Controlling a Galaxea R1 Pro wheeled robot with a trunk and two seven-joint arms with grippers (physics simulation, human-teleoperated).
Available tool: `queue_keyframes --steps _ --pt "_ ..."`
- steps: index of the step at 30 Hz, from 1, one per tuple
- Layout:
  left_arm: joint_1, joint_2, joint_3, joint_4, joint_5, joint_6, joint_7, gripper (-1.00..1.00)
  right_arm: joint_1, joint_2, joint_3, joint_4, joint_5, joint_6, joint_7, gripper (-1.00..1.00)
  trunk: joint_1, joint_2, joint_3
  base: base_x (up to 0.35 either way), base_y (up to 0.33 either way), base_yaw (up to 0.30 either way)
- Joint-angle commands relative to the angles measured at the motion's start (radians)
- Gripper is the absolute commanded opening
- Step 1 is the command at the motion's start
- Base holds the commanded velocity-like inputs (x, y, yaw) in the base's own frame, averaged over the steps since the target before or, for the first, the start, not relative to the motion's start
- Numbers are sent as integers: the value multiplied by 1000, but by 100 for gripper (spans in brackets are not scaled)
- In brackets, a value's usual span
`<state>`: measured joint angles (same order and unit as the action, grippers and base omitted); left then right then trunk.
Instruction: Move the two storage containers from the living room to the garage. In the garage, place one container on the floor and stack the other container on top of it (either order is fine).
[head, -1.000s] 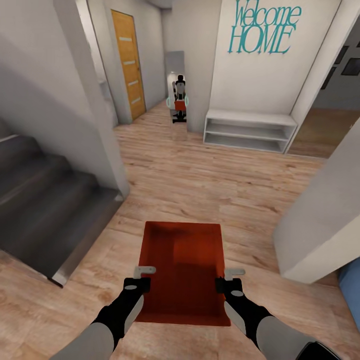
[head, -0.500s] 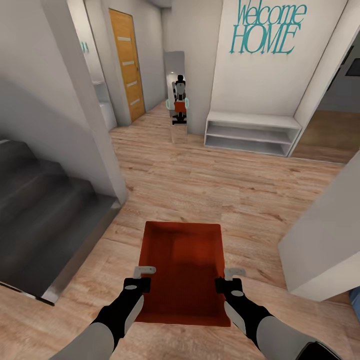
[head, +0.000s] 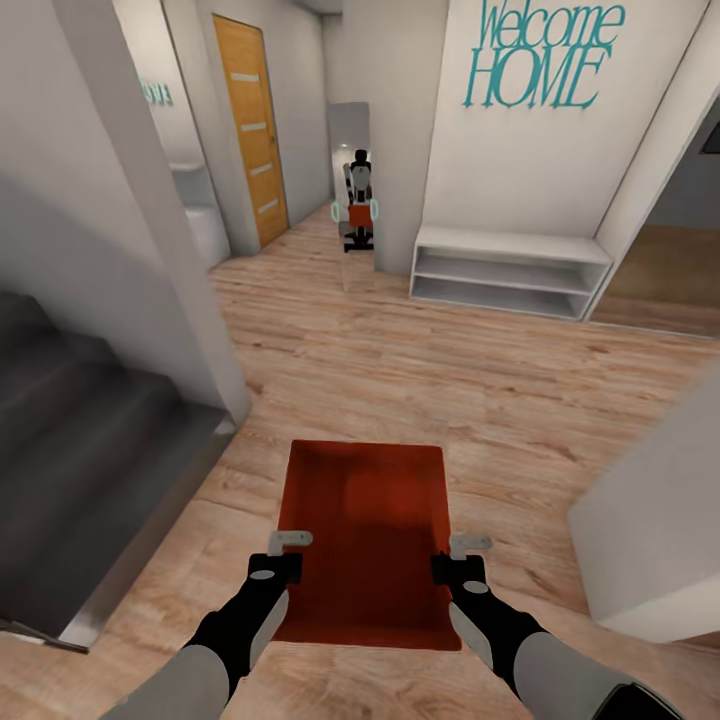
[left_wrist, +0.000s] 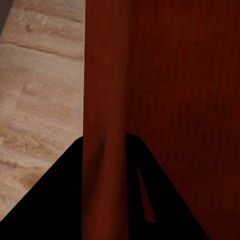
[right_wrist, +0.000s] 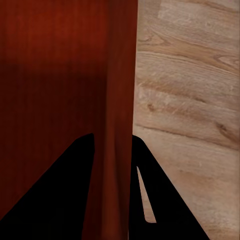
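Observation:
One orange-red storage container (head: 365, 530) hangs level in front of me over light wood planks (head: 450, 380). My left gripper (head: 283, 552) is shut on its left wall and my right gripper (head: 460, 555) is shut on its right wall. In the left wrist view the red wall (left_wrist: 105, 90) runs between the dark fingers (left_wrist: 60, 200). The right wrist view has the opposite wall (right_wrist: 120, 90) pinched the same way by its fingers (right_wrist: 65, 195). The tray looks empty. The other container, the garage and its concrete floor are out of view.
Dark stairs (head: 80, 450) climb up at the left behind a white wall corner (head: 150, 250). Another white corner (head: 660, 540) juts in at the right. Ahead stand a low white shelf (head: 510, 270), a mirror with my reflection (head: 357, 200) and an orange door (head: 250, 130).
The whole view has shifted: the stairs and the right wall corner slid outward and the far shelf sits slightly nearer, so the camera moved. Tray and grippers keep their places in the picture.

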<state>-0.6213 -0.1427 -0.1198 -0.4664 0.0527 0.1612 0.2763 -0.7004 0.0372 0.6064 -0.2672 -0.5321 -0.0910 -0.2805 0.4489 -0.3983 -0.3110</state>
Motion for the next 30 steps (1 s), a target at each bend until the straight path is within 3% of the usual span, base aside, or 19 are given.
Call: queue_keyframes --steps 1,30 --pt "0 2 -17 0 33 43 11 -100 -2 -11 -13 -1 10 -22 -19 -100 1 -2 -2 322 0 0" --pt "0 0 -18 9 35 40 11 -100 -2 -9 -13 -3 11 -22 -19 -100 1 -2 -2 322 0 0"
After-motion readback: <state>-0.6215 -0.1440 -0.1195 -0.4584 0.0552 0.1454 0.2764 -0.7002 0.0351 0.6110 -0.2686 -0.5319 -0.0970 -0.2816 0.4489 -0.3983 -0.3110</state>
